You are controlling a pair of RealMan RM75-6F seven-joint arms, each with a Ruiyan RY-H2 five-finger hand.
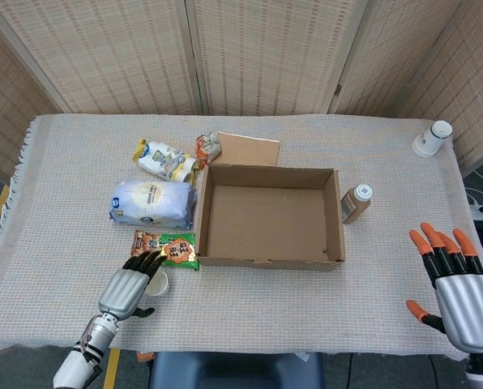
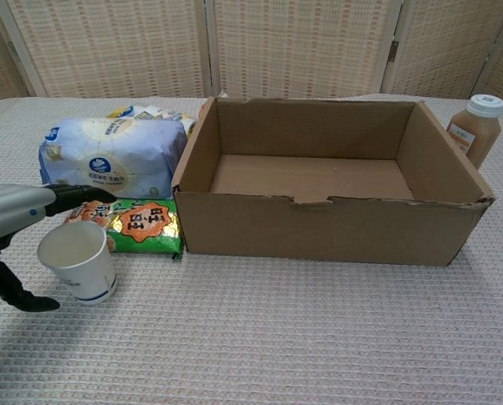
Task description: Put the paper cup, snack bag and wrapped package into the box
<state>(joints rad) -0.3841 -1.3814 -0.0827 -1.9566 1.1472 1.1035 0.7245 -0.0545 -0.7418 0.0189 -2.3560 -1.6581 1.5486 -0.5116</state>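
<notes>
From the head view, my left hand point(image 1: 130, 284) sits at the near left of the desk point(image 1: 55, 203), its fingers reaching over the paper cup point(image 1: 156, 281) so that only part of it shows. The cup stands upright, mouth up, just near of the snack bag point(image 1: 165, 248), which lies flat with its long axis running left to right against the near left corner of the box point(image 1: 270, 217). The wrapped package point(image 1: 152, 203) lies beyond the bag, long axis also left to right, beside the box's left wall. My right hand point(image 1: 460, 288) is at the near right, fingers spread apart, holding nothing, partly cut off by the edge.

From the chest view, my left hand point(image 2: 19, 224) comes in from the left edge, mostly cut off. Fingers extend over the far side of the cup point(image 2: 78, 260) and the thumb lies low on its left; they are apart, and I cannot tell whether they touch it. The box point(image 2: 327, 228) is open-topped.
</notes>
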